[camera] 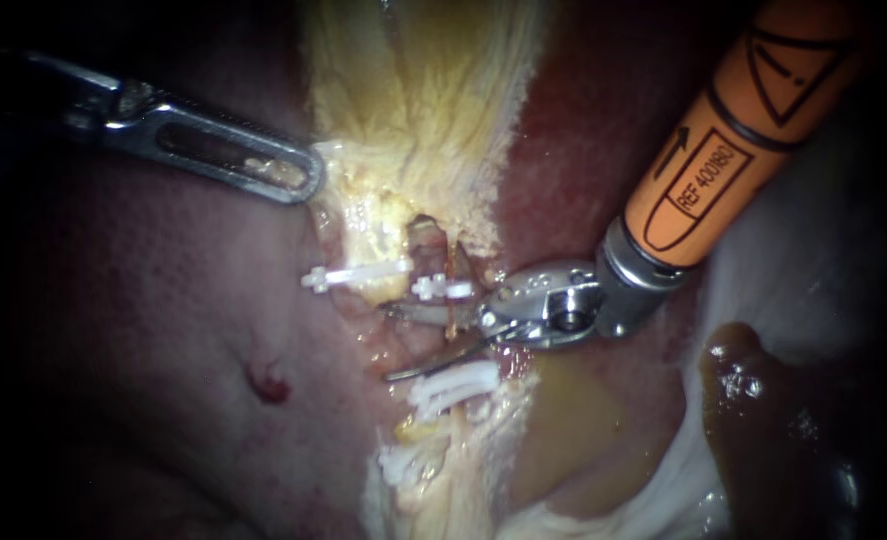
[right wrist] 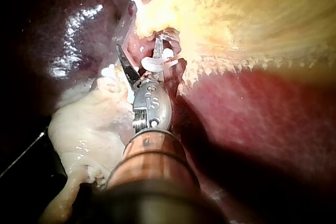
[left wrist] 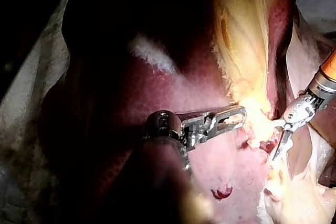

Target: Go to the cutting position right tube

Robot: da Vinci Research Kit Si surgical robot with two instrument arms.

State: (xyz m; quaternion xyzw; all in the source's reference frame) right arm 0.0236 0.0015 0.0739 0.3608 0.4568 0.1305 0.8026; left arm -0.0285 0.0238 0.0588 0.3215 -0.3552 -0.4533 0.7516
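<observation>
Just below a white clip, the right tube lies between the released claw of the right instrument, with lower clips crowding beneath. The left instrument, its claw clenched on the gallbladder edge, sits well apart; bare liver lies alongside.

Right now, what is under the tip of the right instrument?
The right instrument holds its blades open around a thin tube, below one white clip and above more clips. What lies beneath its metal wrist is covered.
</observation>
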